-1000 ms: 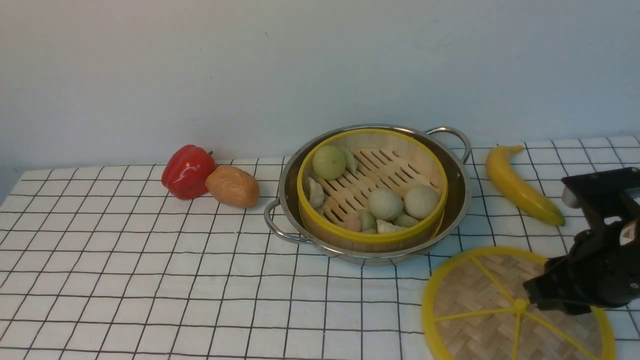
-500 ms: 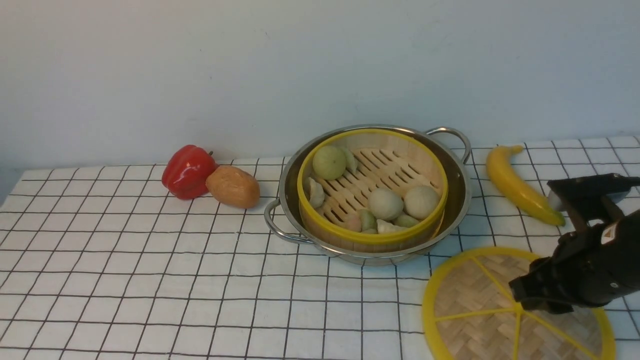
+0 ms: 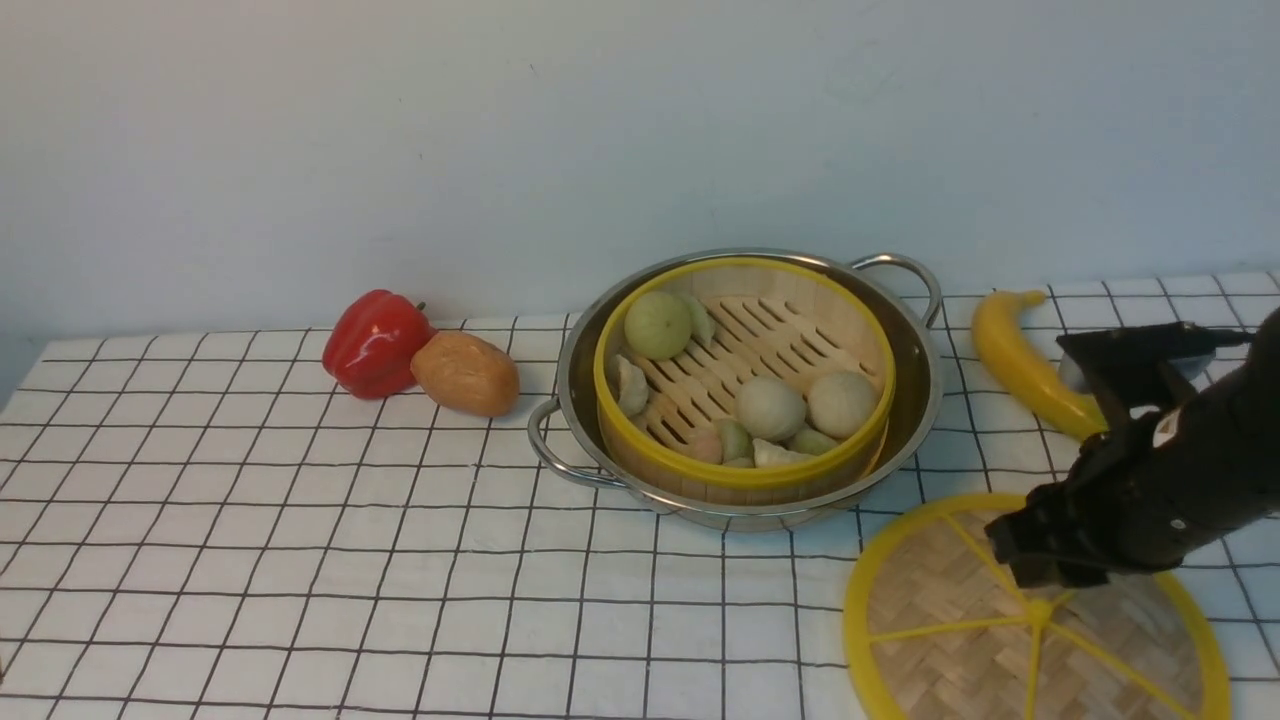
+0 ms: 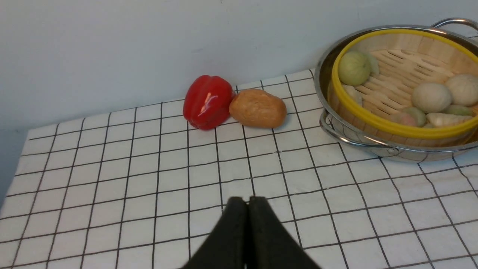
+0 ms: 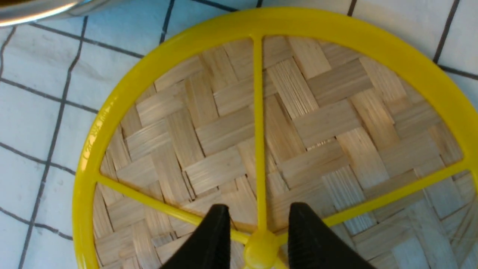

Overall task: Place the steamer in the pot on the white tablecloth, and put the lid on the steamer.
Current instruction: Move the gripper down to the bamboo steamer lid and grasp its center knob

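The steamer [image 3: 745, 470] sits in the pot [image 3: 600, 465] on the tablecloth [image 3: 400, 600], with buns [image 3: 770, 408] inside. The lid [image 3: 940, 640] lies in front and to the right; behind it is a banana [image 3: 1030, 370]. Left of the pot lie a potato [image 3: 466, 374] and (just beside it, further left) a pepper [image 3: 376, 345].

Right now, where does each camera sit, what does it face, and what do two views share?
Front: between the arms, facing forward over the white black-gridded tablecloth; black right gripper shows.
Left wrist: on the left arm, facing the red bell pepper and brown potato-like item; shut left gripper shows.
Right wrist: on the right arm, facing the round woven-bamboo lid; two open right fingertips show.
Front and left wrist share the silver pot holding the yellow-rimmed bamboo steamer.
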Robot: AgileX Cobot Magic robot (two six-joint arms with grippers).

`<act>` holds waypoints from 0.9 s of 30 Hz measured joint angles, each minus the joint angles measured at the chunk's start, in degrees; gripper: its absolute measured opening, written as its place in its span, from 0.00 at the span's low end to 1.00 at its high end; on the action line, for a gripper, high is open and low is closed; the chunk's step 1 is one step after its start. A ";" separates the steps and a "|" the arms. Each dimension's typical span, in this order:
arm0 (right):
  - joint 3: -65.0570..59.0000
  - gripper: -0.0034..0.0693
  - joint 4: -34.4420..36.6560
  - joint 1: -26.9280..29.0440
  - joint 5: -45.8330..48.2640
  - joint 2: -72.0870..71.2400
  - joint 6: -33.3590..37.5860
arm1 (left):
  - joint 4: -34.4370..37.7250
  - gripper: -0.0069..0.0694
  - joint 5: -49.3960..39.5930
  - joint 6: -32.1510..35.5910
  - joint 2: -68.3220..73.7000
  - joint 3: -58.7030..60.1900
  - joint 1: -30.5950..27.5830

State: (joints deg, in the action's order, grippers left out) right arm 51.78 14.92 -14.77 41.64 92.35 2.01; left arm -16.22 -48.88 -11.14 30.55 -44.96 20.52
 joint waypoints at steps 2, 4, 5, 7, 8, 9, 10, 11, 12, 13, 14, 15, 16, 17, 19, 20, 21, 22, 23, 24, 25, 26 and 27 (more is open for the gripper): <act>0.19 0.38 0.00 0.00 1.07 0.93 0.00 | 0.00 0.06 0.13 0.17 0.00 0.14 0.00; 0.18 0.38 0.00 0.00 2.10 1.72 -0.05 | -0.06 0.06 0.36 0.37 0.11 0.18 0.00; 0.18 0.38 0.00 0.00 2.30 1.88 -0.05 | -0.26 0.06 0.36 0.48 0.15 0.18 0.00; 0.18 0.38 0.00 0.00 2.30 1.93 -0.05 | -0.31 0.06 0.36 0.59 0.22 0.18 0.00; 0.24 0.38 0.00 0.00 2.24 1.93 -0.05 | -0.38 0.06 0.36 0.65 0.28 0.18 0.00; 0.28 0.38 0.00 0.00 2.24 1.93 -0.05 | -0.43 0.06 0.36 0.65 0.28 0.18 0.00; 0.28 0.37 0.00 0.00 2.32 1.93 -0.05 | -0.43 0.06 0.36 0.70 0.28 0.18 0.00; 0.28 0.37 0.00 0.00 2.48 2.00 -0.05 | -0.43 0.06 0.36 0.70 0.28 0.18 0.00; 0.28 0.36 0.00 0.00 2.56 2.35 -0.05 | -0.45 0.06 0.36 0.70 0.28 0.18 0.00; 0.28 0.36 0.00 0.00 2.72 2.84 -0.05 | -0.45 0.06 0.36 0.70 0.28 0.18 0.00; 0.28 0.35 0.00 0.00 2.75 3.18 -0.05 | -0.45 0.06 0.36 0.70 0.28 0.18 0.00; 0.28 0.35 0.00 0.00 2.75 3.66 -0.05 | -0.45 0.06 0.36 0.70 0.28 0.18 0.00; 0.28 0.34 -0.05 0.00 2.75 3.94 -0.05 | -0.50 0.06 0.36 0.70 0.28 0.18 0.00; 0.41 0.33 -0.05 0.00 2.75 4.13 -0.05 | -0.50 0.06 0.36 0.70 0.28 0.18 0.00; 0.47 0.31 -0.05 0.00 2.75 4.19 -0.05 | -0.50 0.06 0.36 0.70 0.28 0.18 0.00; 0.47 0.30 -0.05 0.00 2.75 4.19 -0.05 | -0.50 0.06 0.36 0.70 0.28 0.18 0.00; 0.79 0.27 -0.05 0.00 2.82 4.18 0.00 | -0.50 0.06 0.36 0.70 0.28 0.18 0.00; 1.49 0.25 -0.37 -0.05 3.31 4.36 0.00 | -0.50 0.06 0.36 0.70 0.28 0.18 0.00; 1.61 0.25 -0.42 -0.05 3.64 4.42 0.00 | -0.50 0.06 0.36 0.70 0.28 0.18 0.00; 2.52 0.25 -0.75 -0.05 4.73 4.58 0.00 | -0.50 0.06 0.36 0.70 0.28 0.18 0.00; 3.36 0.25 -1.15 -0.05 6.34 4.70 0.00 | -0.50 0.06 0.36 0.70 0.28 0.18 0.00; 4.14 0.25 -1.59 -0.05 8.35 4.70 0.00 | -0.50 0.06 0.36 0.70 0.28 0.18 0.00; 4.99 0.25 -2.05 -0.05 9.73 4.70 -0.06 | -0.50 0.06 0.36 0.70 0.28 0.18 0.00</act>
State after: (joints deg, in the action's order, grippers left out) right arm 56.77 12.87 -14.81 51.36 97.06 1.95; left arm -16.72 -48.52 -10.44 30.83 -44.78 20.52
